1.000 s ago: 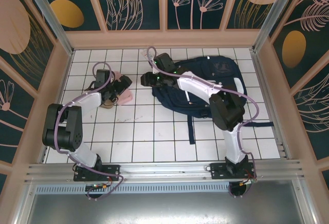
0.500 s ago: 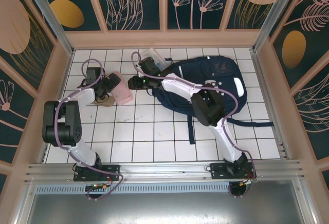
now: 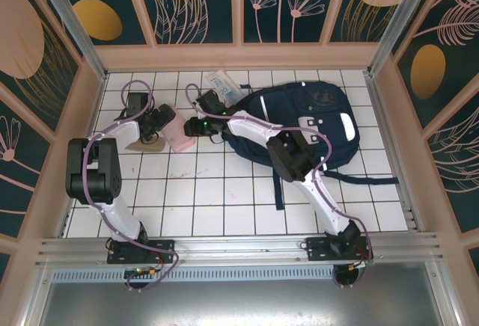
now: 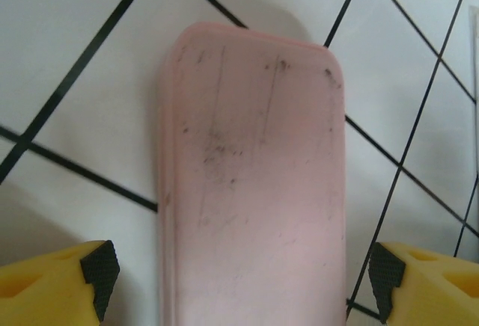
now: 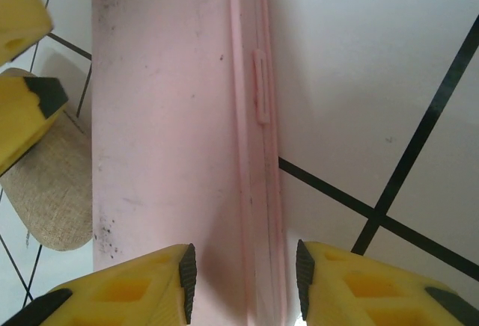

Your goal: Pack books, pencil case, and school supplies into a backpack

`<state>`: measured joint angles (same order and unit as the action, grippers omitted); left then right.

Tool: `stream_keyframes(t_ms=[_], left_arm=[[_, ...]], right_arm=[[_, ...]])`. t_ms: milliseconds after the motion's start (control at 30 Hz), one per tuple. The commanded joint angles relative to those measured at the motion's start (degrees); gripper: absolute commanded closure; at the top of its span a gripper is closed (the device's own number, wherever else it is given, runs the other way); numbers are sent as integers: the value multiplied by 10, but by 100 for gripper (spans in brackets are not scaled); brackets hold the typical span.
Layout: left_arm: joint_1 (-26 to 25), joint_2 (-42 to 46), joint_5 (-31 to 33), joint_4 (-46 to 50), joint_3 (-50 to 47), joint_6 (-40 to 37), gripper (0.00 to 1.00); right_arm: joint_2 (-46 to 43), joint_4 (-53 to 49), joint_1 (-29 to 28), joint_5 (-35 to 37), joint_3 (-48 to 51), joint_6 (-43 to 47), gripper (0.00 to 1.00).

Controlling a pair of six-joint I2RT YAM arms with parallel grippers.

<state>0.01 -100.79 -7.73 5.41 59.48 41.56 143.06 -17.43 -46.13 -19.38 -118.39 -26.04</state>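
Note:
The pink pencil case (image 3: 179, 137) lies flat on the white tiles between both grippers. My left gripper (image 3: 155, 121) is open at its left end, and in the left wrist view the pencil case (image 4: 251, 184) runs between the two fingertips (image 4: 101, 270) with a gap on the left side. My right gripper (image 3: 197, 125) is open at its right end, its jaws on either side of the long seam of the pencil case (image 5: 172, 117) without pinching it. The navy backpack (image 3: 303, 120) lies to the right. A clear packet (image 3: 222, 83) lies at its upper left.
A tan fabric piece (image 3: 145, 145) lies by the case's left side, also in the right wrist view (image 5: 52, 199). The backpack's dark straps (image 3: 278, 184) trail toward the near edge. Dark teal patterned walls with beige frames (image 3: 239, 55) enclose the tiled floor.
My right gripper swung left from the backpack's edge to the pencil case. My left gripper drew back toward the case's left end, uncovering the case. The clear packet came into sight.

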Motion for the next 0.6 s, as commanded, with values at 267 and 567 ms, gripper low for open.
stream_keyframes(t_ms=[267, 567], left_arm=[[4, 70, -26, 71, -41, -4, 11], [4, 3, -61, 25, -6, 11, 13]], right_arm=[[9, -2, -5, -5, -17, -2, 60], [12, 0, -7, -8, -12, -4, 61]])
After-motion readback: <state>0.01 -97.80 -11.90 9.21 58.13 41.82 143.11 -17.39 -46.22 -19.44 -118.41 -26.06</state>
